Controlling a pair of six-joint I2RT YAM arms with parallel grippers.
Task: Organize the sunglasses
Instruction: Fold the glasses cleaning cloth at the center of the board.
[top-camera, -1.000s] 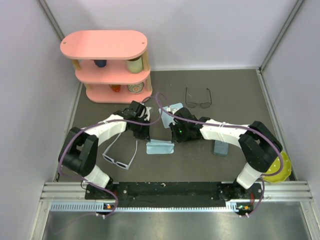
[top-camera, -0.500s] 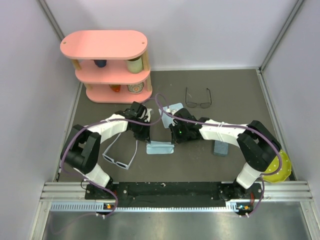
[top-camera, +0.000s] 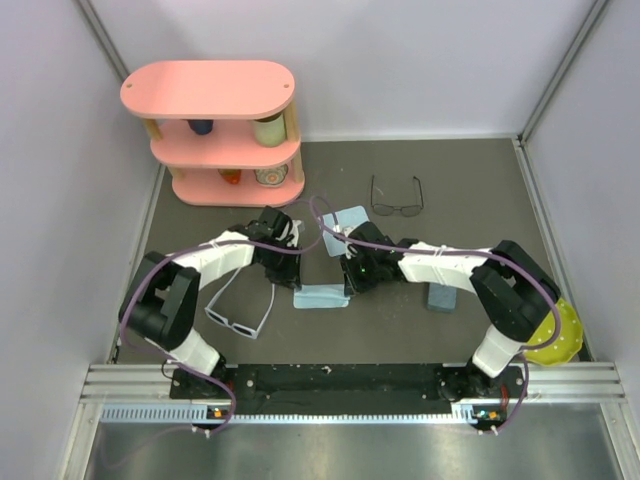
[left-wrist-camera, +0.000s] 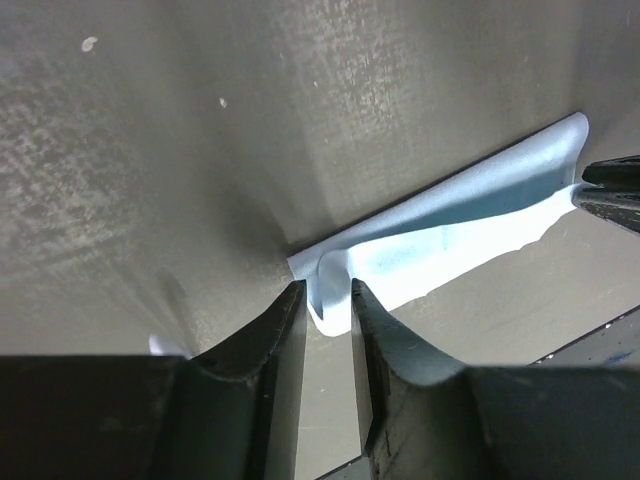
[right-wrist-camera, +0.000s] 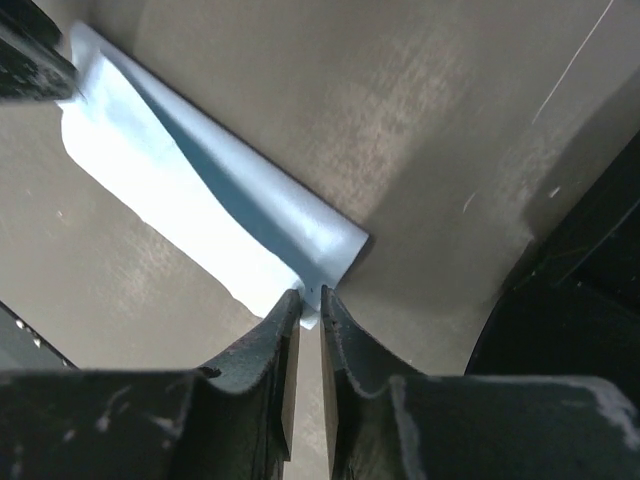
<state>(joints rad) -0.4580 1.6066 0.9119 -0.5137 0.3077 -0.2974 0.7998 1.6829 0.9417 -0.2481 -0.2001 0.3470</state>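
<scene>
1. At the folded blue cloth (top-camera: 318, 297), the left gripper (left-wrist-camera: 327, 293) straddles its left corner, jaws apart with the fabric between them.
2. At that cloth's right corner, the right gripper (right-wrist-camera: 310, 296) has its jaws a narrow slit apart, the corner at their tips.
3. The white-framed sunglasses (top-camera: 232, 322) lie just left of the cloth; the wire-framed sunglasses (top-camera: 397, 209) lie well beyond it, to the right.

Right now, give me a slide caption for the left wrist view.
Folded light blue cloth, left tool straddling one corner, right tool at the far corner.
</scene>
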